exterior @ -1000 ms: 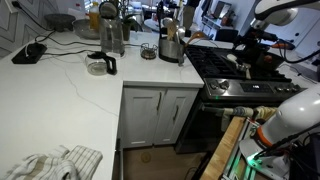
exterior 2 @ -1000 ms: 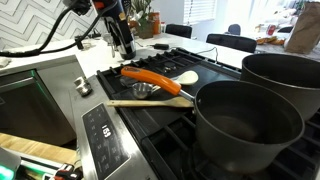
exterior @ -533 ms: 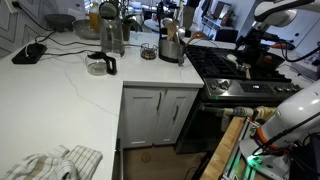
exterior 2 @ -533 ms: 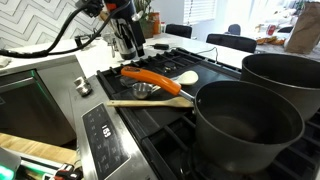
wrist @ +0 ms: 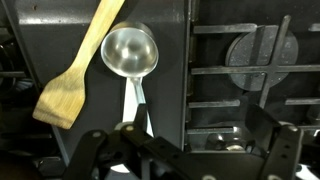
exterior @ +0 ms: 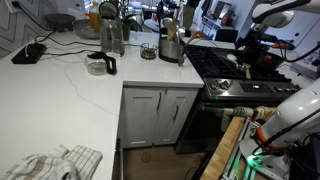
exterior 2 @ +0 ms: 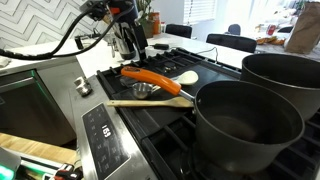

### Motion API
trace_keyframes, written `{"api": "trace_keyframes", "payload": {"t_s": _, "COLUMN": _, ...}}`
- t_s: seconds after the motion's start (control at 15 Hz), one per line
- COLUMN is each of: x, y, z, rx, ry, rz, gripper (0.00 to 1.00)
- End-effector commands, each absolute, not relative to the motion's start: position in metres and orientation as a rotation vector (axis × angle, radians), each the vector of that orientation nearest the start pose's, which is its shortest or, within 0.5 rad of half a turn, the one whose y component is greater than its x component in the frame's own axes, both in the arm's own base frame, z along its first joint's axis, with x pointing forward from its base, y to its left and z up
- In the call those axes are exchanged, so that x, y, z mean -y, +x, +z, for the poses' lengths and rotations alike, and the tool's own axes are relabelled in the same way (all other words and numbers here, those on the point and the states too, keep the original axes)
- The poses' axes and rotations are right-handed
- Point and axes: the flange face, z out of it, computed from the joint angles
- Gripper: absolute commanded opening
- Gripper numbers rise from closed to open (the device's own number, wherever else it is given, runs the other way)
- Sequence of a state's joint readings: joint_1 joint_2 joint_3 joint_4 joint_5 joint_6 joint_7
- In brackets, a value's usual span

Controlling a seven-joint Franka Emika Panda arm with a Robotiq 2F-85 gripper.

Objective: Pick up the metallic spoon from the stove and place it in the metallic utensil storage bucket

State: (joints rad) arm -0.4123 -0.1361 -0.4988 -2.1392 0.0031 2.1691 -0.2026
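Black stove (exterior 2: pixel 105 132), gripper (wrist: pixel 185 150) shifted farther over the grates, fingers wide apart, empty, above metallic spoon (wrist: pixel 130 52), beside wooden spatula (wrist: pixel 75 70)

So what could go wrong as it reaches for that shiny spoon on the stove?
The wooden spatula lies right beside the metallic spoon, so the open gripper may snag it too. The spoon's thin handle lies flat on the stove and off-centre in the gripper's opening, so it could slip out.
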Motion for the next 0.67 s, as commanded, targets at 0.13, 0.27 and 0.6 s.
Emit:
{"api": "trace_keyframes", "payload": {"t_s": 0.13, "x": 0.452, "y": 0.311, "z": 0.442, "rx": -1.109, "ry": -2.938, "rz": -0.165, "gripper": 1.00}}
{"api": "trace_keyframes", "payload": {"t_s": 0.27, "x": 0.460, "y": 0.308, "z": 0.435, "rx": -1.125, "ry": -2.923, "rz": -0.141, "gripper": 1.00}}
{"api": "trace_keyframes", "payload": {"t_s": 0.6, "x": 0.477, "y": 0.302, "z": 0.415, "rx": -1.159, "ry": -2.919, "rz": -0.084, "gripper": 0.97}}
